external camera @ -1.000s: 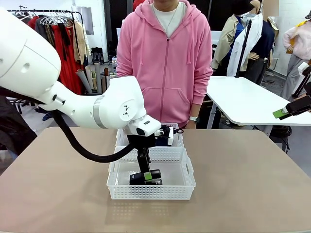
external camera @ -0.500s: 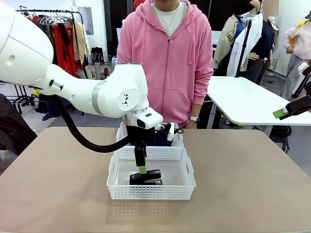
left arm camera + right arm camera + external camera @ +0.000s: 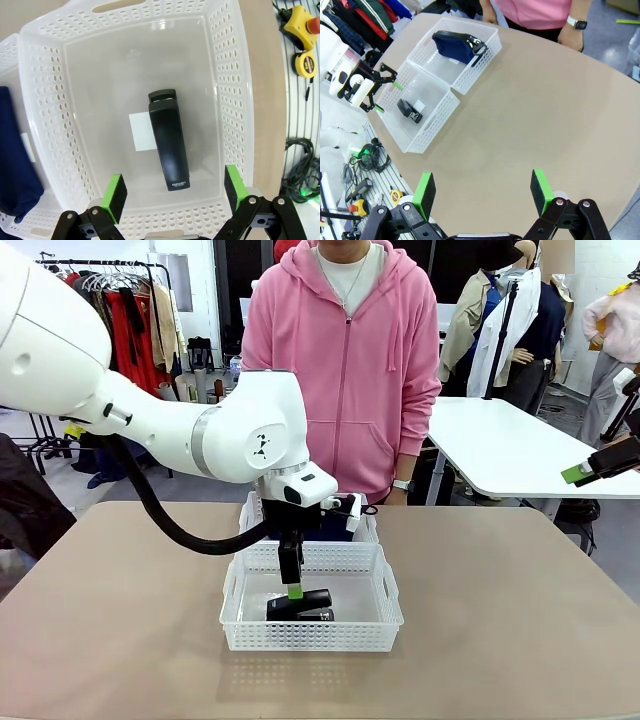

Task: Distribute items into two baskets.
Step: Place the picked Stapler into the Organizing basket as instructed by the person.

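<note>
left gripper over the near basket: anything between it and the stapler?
Nothing visible. The left gripper is open above the stapler, which lies flat on the floor of the near basket beside a white label, with bare floor around it. The pouch sits in the far basket.

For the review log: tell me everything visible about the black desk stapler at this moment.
The black desk stapler is a long, narrow, closed body with a smooth, matte, plastic-looking top and small pale print near one end. It lies flat on the floor of the near white perforated plastic basket, roughly central, partly over a white label on the basket floor. Nothing grips it: the left gripper hangs open above it, green pads apart on either side.
</note>
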`<control>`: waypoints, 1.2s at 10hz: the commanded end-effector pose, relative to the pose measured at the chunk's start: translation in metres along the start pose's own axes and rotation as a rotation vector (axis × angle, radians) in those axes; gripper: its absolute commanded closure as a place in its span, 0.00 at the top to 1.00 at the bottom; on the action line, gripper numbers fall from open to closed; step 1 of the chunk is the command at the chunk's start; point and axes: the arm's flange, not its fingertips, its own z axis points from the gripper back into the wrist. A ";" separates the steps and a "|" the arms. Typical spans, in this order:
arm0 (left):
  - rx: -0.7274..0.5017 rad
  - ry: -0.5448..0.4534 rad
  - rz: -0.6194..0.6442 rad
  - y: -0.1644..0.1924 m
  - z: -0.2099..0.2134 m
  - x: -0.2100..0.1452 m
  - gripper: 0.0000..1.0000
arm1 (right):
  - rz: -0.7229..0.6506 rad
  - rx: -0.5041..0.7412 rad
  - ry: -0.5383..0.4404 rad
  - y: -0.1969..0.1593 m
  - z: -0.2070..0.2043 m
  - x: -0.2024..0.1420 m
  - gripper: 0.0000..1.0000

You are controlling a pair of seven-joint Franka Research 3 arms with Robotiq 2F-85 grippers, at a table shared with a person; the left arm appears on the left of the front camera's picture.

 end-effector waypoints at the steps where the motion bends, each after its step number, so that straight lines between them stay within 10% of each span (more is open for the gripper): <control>1: 0.003 -0.004 0.008 0.001 0.003 -0.002 1.00 | -0.001 -0.003 0.001 0.000 0.001 0.001 1.00; 12: 0.000 -0.001 0.000 0.000 0.000 0.000 1.00 | -0.001 -0.003 0.001 0.000 0.001 0.001 1.00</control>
